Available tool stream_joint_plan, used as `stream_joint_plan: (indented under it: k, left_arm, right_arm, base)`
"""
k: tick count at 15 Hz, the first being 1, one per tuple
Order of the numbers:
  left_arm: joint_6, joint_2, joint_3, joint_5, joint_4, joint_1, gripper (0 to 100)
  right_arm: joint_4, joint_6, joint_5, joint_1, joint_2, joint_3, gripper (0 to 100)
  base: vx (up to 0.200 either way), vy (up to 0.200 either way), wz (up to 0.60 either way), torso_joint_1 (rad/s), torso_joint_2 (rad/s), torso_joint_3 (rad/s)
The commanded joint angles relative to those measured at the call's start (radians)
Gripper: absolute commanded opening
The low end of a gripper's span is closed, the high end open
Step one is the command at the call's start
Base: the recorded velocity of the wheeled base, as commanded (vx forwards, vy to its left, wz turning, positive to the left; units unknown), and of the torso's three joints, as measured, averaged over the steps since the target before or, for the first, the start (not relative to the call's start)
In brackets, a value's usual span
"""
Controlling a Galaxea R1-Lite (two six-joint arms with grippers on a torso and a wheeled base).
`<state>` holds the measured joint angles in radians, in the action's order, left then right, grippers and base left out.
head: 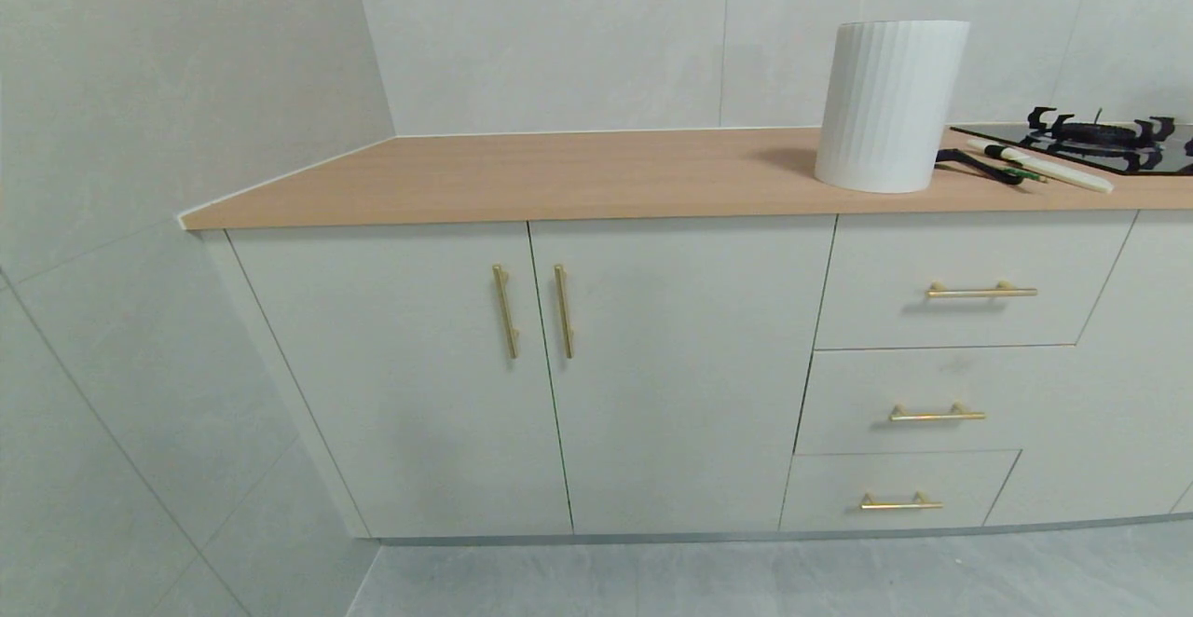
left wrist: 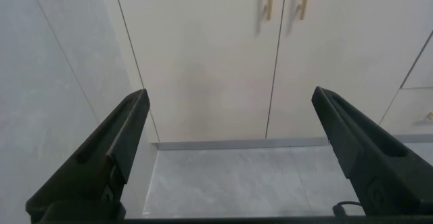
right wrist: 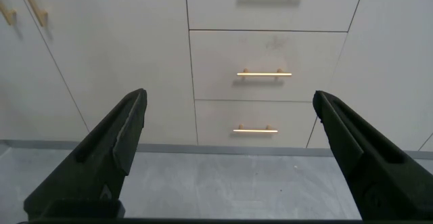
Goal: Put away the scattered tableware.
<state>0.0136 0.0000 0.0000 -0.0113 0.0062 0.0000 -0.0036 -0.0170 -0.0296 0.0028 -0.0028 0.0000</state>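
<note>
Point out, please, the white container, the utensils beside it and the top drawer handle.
white container [head: 890, 104]: head view, its ribbed side.
utensils [head: 1053, 170]: head view, the pale handle.
top drawer handle [head: 980, 292]: head view, middle of the bar.

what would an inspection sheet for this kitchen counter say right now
surface: wooden countertop over white cabinets
job's things: white-handled utensil and black utensil lie on the countertop beside an upright white ribbed container
clutter: nothing seen
grippers: left gripper open, low, facing the cabinet doors; right gripper open, low, facing the drawers; both hold nothing
cables: nothing seen
surroundings: gas hob at the counter's right end; tiled walls, grey floor
</note>
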Motion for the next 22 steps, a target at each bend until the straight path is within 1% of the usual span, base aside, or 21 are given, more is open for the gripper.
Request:
stream_joint_plan:
  k: [1, 6, 22]
  left_arm:
    - [-0.003, 0.0, 0.0, -0.001, -0.002, 0.0, 100]
    - [-0.004, 0.0, 0.0, 0.001, -0.003, 0.0, 100]
    - [-0.006, 0.0, 0.0, 0.001, -0.003, 0.0, 100]
  right_arm:
    - [0.001, 0.002, -0.001, 0.0, 0.003, 0.0, 100]
    - [0.001, 0.006, -0.001, 0.0, 0.003, 0.0, 100]
    - [0.001, 0.011, -0.001, 0.0, 0.003, 0.0, 100]
  base:
    - [0.0, 0.0, 0.0, 0.0, 0.0, 0.0]
    - [0.0, 0.0, 0.0, 0.0, 0.0, 0.0]
    - [0.0, -0.2, 0.0, 0.002, 0.0, 0.003]
